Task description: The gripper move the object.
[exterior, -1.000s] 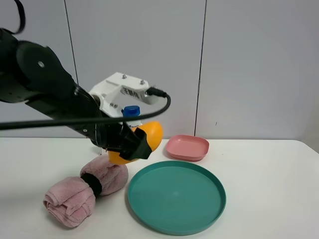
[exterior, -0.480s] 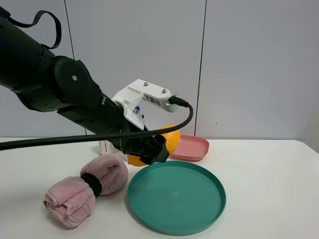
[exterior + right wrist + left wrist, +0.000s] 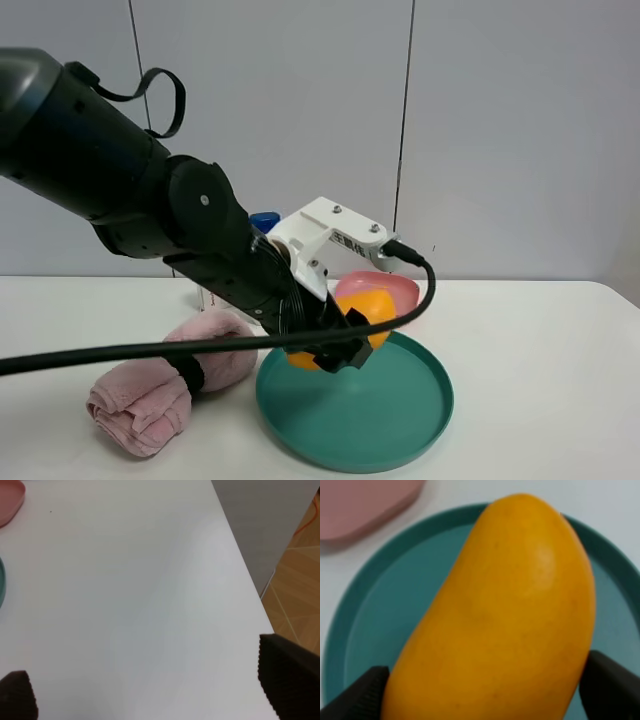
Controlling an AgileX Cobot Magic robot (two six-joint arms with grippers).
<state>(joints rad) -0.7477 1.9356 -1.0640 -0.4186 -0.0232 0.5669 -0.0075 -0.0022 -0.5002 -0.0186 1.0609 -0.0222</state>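
The orange-yellow mango [image 3: 367, 308] is held by my left gripper [image 3: 338, 338], which is shut on it, just above the left part of a round teal plate [image 3: 400, 425]. In the left wrist view the mango [image 3: 510, 605] fills the frame, with a black fingertip [image 3: 360, 695] on each side of it and the teal plate [image 3: 380, 620] below. My right gripper [image 3: 150, 690] is open and empty over bare white table; it is out of the exterior view.
A rolled pink towel [image 3: 150, 395] lies left of the teal plate. A small pink dish [image 3: 398, 285] sits behind the plate. A blue-capped bottle [image 3: 263, 220] stands behind the arm. The right wrist view shows the table's edge [image 3: 245, 580] and the wooden floor beyond.
My left gripper has carried the mango rightward and down, from above the towel to over the teal plate.
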